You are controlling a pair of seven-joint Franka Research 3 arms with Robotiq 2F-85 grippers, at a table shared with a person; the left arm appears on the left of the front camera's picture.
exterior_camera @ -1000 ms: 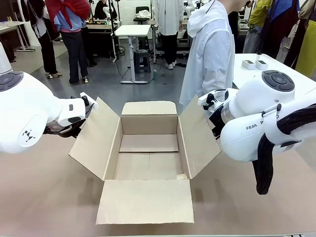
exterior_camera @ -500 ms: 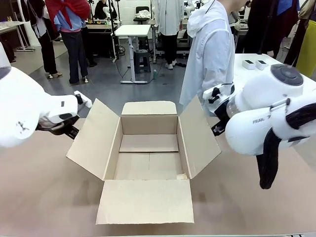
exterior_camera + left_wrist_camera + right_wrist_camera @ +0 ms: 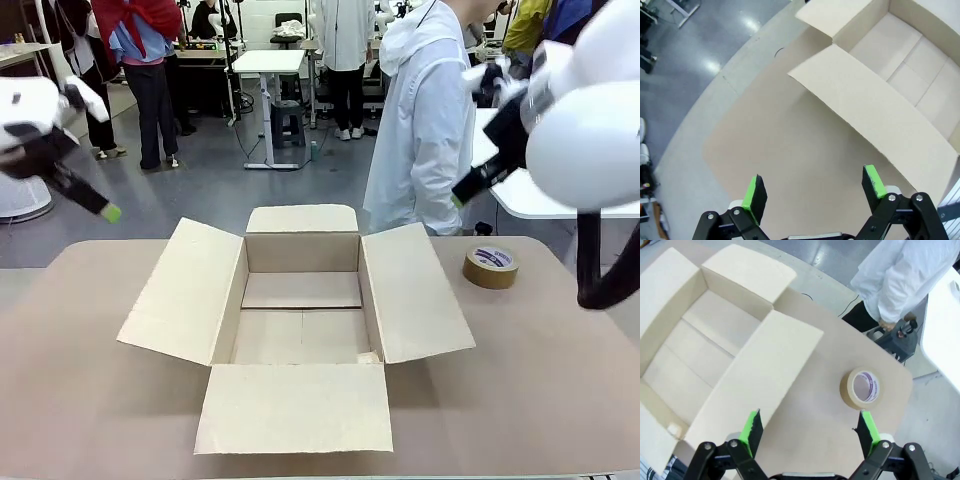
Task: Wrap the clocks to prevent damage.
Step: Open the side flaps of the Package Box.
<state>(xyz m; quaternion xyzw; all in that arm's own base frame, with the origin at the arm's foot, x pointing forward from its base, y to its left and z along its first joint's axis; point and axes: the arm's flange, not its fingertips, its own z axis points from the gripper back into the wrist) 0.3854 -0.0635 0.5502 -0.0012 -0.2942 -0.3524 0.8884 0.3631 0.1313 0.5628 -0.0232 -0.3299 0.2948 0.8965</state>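
Note:
The bubble-wrapped clocks are out of view. An open brown cardboard box (image 3: 296, 405) stands mid-table with nothing inside and all flaps spread. My left gripper (image 3: 100, 205) hangs high at the far left, well above the table; in its wrist view the left gripper (image 3: 814, 187) is open and holds nothing, over bare table beside the box's flap (image 3: 875, 115). My right gripper (image 3: 462, 195) is raised at the upper right. In the right wrist view the right gripper (image 3: 809, 426) is open, over bare table beside the box flap (image 3: 765, 365).
A brown tape roll (image 3: 490, 267) lies flat on the table right of the box, also seen as the tape roll (image 3: 861, 388). A person in a white coat (image 3: 425, 110) stands at the far edge. A white side table (image 3: 560, 205) is behind at right.
Both arms have risen up and outward from the box's side flaps. The flaps have dropped wider. The tape roll, earlier behind the right arm, now shows.

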